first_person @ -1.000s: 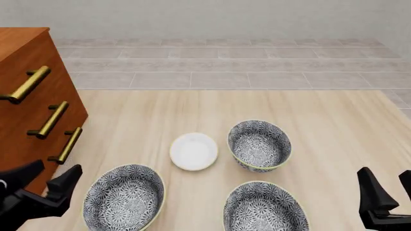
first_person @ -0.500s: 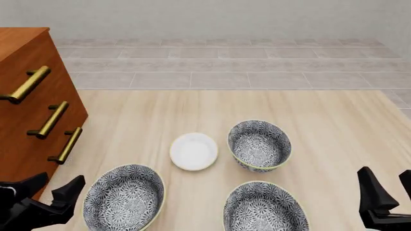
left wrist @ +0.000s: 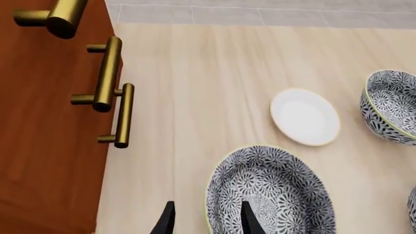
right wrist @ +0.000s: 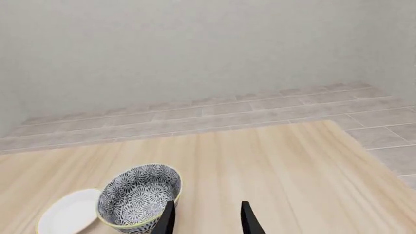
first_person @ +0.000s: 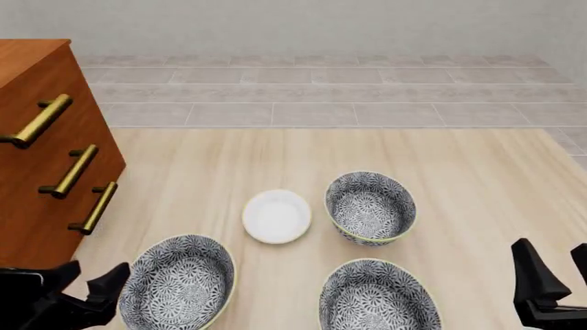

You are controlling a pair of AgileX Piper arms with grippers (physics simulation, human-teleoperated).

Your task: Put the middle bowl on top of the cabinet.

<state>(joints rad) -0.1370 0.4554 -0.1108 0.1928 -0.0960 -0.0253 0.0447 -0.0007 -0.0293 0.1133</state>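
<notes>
Left gripper [first_person: 89, 280], jaws wide, hangs between cabinet [first_person: 41, 158] and the nearest bowl's [first_person: 177, 283] rim; right gripper [first_person: 550, 265] jaws wide.

The three bowls [first_person: 370, 207] have dark grey-and-white flowers (with thin yellow rims). The dish [first_person: 276, 216] is plain white. The cabinet [first_person: 37, 158] is reddish-brown, its handles [first_person: 71, 171] gold.

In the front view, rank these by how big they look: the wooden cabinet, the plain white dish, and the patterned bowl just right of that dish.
1. Reddish-brown wooden cabinet with brass handles, by far the largest, though partly cut off by the picture's edge.
2. Grey-and-white floral bowl right of the dish.
3. Small plain white dish, slightly smaller across than that bowl.
</notes>
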